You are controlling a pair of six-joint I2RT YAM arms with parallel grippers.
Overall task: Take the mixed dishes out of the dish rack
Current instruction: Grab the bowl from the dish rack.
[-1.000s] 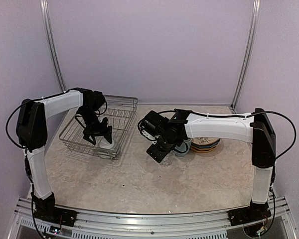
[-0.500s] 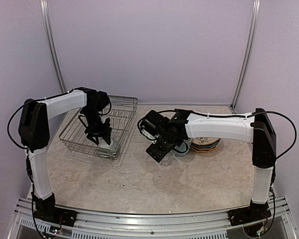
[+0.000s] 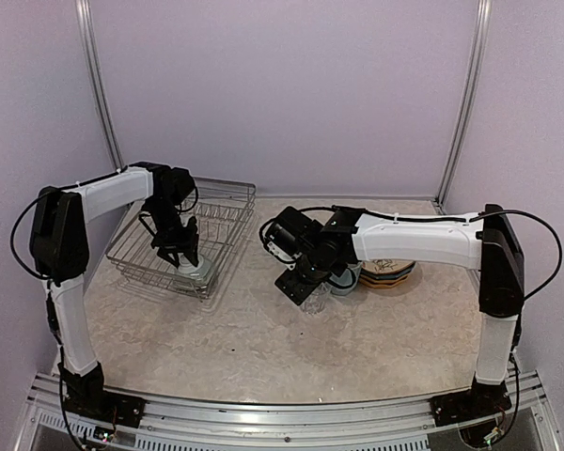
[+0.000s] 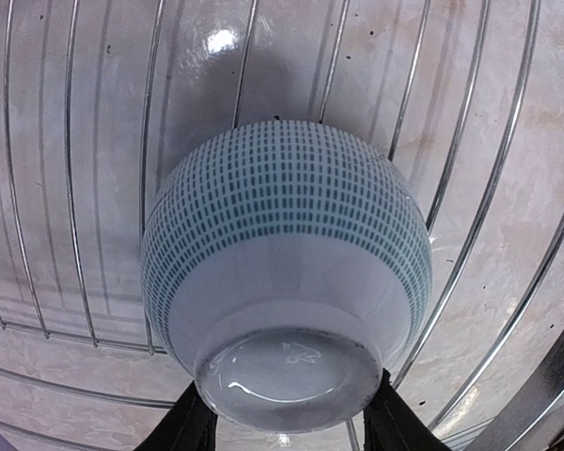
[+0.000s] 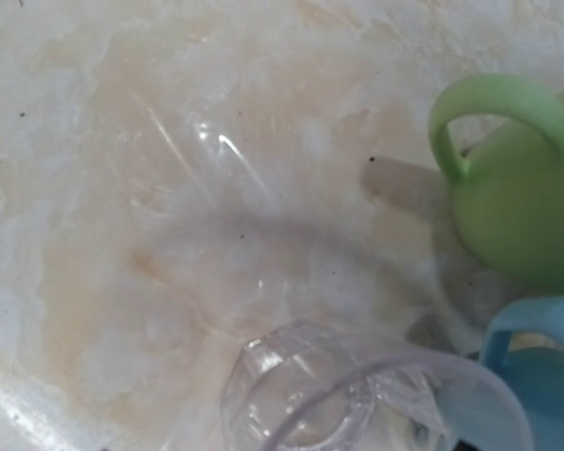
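While the small white cup (image 4: 282, 282) lay low in the dish rack (image 3: 224, 214), at the near right corner of the basket in the overhead view, its foot was turned up toward the left wrist camera. Rows of blue-green dashes ran round its body. The left gripper (image 3: 182, 254) was clamped on it: one dark finger (image 4: 183, 427) pressed against each side of the foot ring, and the rack's wires curved past underneath. The left arm reached down into the basket from above. The rack itself stood on the left half of the pale marbled table (image 3: 263, 348).

The other dishes in view were already out on the right half of the table. The clear glass (image 5: 357, 395) showed at the bottom edge of the right wrist view, close under the camera, with its thick base and wider rim both visible above the tabletop. The right gripper (image 3: 299, 282) hung low over that spot near the middle of the table. Its fingers were well apart, not closed on the glass. The light blue cup (image 5: 526, 385) stood just beside the glass, and the light green mug (image 5: 508, 207) sat next to that cup with its handle up. A stack of plates (image 3: 392, 272) (yellow rims showing at the edge) rested on the table just right of them, partly hidden by the right arm.
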